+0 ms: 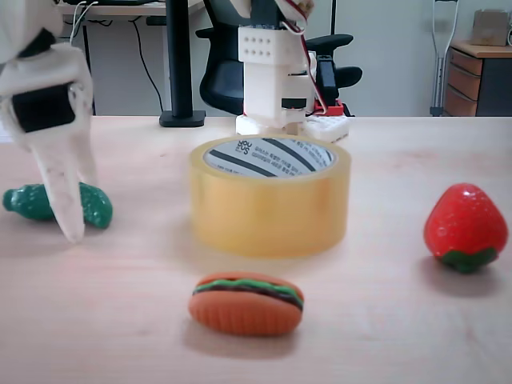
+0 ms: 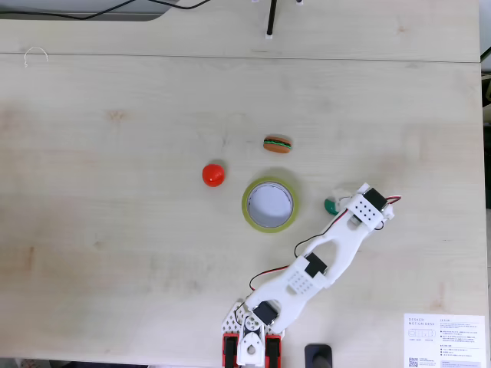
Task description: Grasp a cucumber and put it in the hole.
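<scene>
The dark-green bumpy cucumber (image 1: 98, 206) lies on the table at the left of a fixed view, and its green end (image 2: 331, 205) shows just right of the tape roll from above. My white gripper (image 1: 72, 222) has come down over it. One finger (image 1: 66, 188) stands in front of the cucumber's middle with its tip at the table, and the other finger is hidden behind. From above the gripper (image 2: 342, 196) covers most of the cucumber. The yellowish tape roll (image 1: 270, 210) stands at the centre, and its hole (image 2: 269, 203) faces up.
A toy burger (image 1: 246, 302) lies in front of the roll, shown as the burger (image 2: 277, 143) from above. A red strawberry (image 1: 466, 228) sits to the right, the strawberry (image 2: 213, 175) left of the roll from above. The arm's base (image 2: 253, 345) stands at the table edge.
</scene>
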Robot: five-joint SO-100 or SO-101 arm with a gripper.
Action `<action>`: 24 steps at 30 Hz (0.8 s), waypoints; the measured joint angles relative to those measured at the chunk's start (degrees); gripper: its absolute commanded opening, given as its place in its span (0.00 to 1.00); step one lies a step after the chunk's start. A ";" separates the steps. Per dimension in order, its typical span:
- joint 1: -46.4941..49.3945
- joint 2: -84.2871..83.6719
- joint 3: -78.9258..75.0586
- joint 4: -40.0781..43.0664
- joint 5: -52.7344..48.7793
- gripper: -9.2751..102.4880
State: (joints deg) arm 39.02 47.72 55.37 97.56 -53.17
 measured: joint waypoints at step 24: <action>0.00 -4.83 -10.72 0.00 -0.18 0.24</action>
State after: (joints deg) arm 39.02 42.89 44.65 97.56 -53.35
